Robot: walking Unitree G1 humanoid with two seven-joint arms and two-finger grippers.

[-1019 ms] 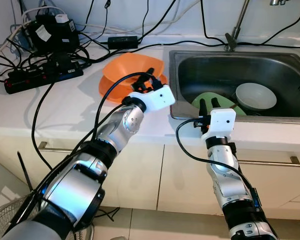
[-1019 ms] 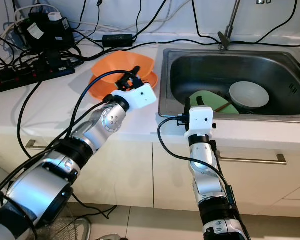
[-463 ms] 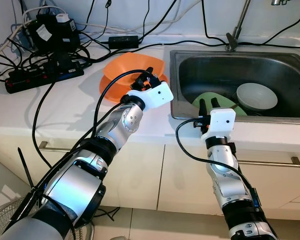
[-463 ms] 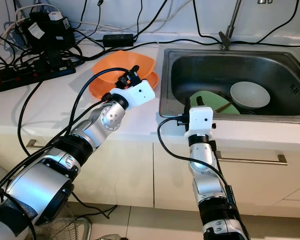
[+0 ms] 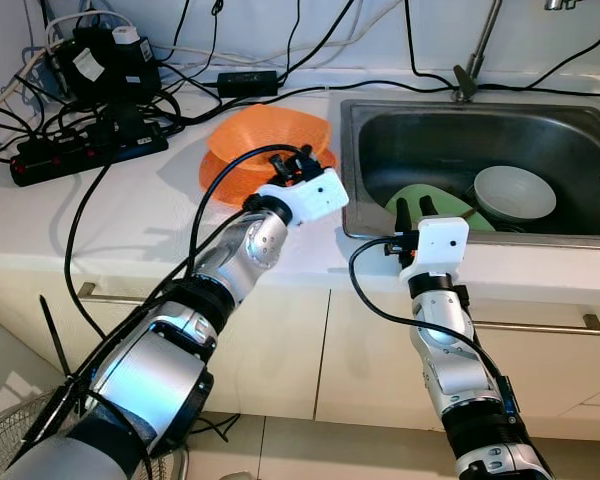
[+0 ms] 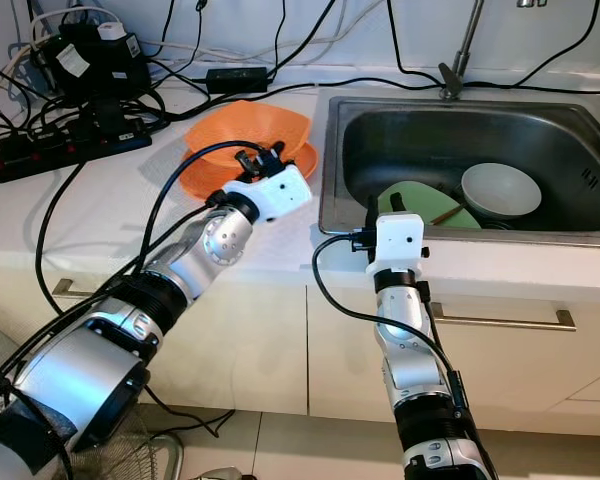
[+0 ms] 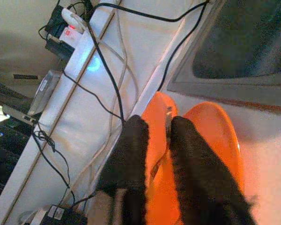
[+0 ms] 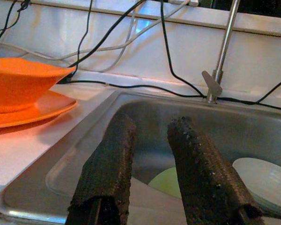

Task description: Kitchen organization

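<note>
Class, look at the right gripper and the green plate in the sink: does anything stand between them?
Nothing visible does. The right gripper, jaws open, hangs at the sink's front rim, and the green plate lies just beyond it with open space between.

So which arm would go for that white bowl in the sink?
Probably the right. Its gripper hovers open at the sink's front edge, pointing just left of the white bowl. The left gripper is busy, its jaws open at the orange bowl on the counter.
</note>
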